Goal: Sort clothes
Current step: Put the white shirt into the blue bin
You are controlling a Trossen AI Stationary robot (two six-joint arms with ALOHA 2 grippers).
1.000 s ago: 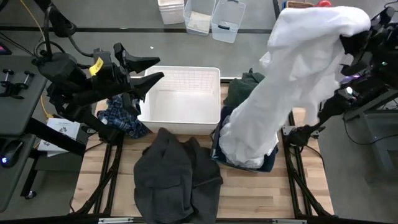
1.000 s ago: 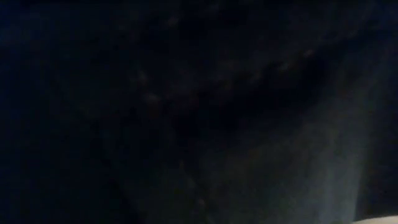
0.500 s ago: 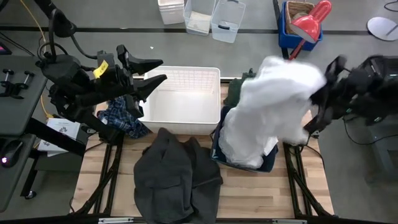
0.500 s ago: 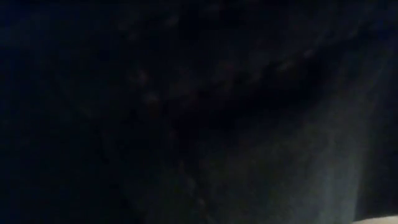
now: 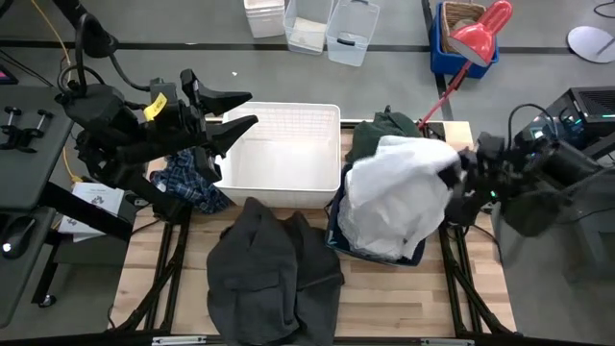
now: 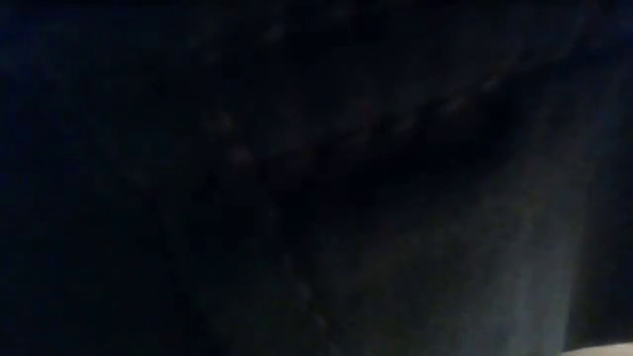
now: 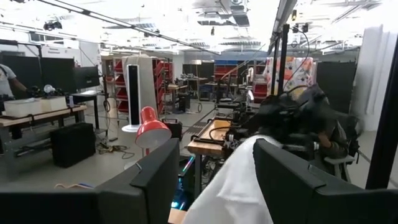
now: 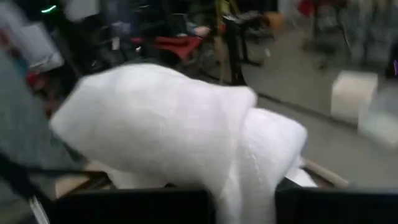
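**White garment over the navy bin, right gripper holding it**

Right gripper (image 5: 459, 181), right of centre in the high view, is closed on the thin white garment (image 5: 399, 197), which drapes over the navy bin (image 5: 415, 256). Left gripper (image 5: 240, 108), upper left, hangs with fingers spread and empty above the white basket (image 5: 288, 183). Plaid shirt (image 5: 187, 183) lies left of the basket, dark grey garment (image 5: 274, 269) at lower centre, dark green garment (image 5: 377, 130) above the bin. No legible writing; low view dark.

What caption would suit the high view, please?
Right hand holds white garment over navy bin; left hand open above basket.
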